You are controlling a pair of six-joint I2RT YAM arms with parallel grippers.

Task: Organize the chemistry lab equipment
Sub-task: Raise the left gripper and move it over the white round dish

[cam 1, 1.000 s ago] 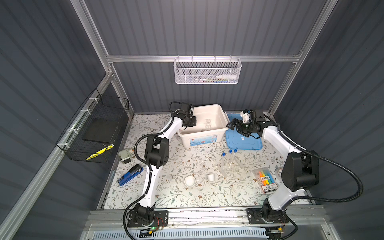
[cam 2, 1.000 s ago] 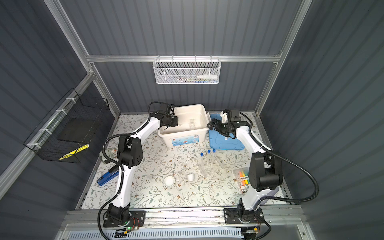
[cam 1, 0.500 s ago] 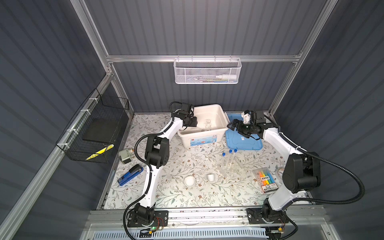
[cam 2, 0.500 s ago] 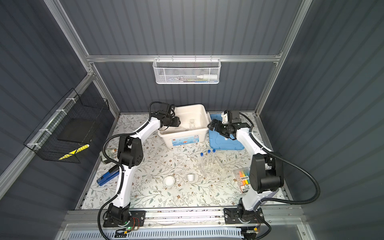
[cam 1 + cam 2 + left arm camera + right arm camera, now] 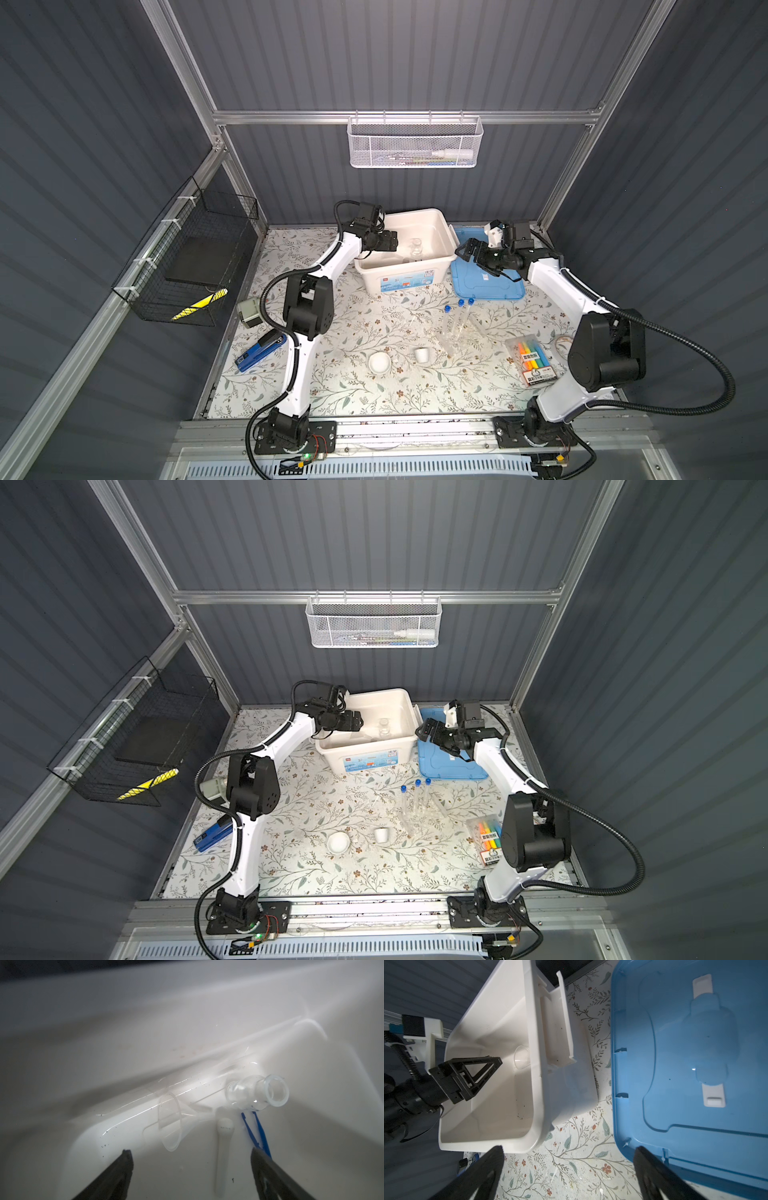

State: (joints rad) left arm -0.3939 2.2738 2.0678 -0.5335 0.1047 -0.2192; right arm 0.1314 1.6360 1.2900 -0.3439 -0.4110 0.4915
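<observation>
Left claw [image 5: 190,1150] gapes wide, empty, inside the white plastic bin [image 5: 104,1022]. Between its fingers [image 5: 116,1176] lies a slim white pestle [image 5: 222,1157] (blue plastic tweezers [image 5: 261,1132] alongside), binned for tidiness.

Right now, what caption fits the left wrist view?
Left gripper, jaws open, above a small glass flask, white pestle and blue tweezers inside the white plastic bin.

Small glass flask [image 5: 255,1095], white pestle [image 5: 223,1147], blue tweezers [image 5: 257,1132] inside white bin [image 5: 440,220], three blue-capped test tubes [image 5: 459,309], white mortar bowl [image 5: 380,362], small white cup [image 5: 421,354] on table [image 5: 374,399]
</observation>
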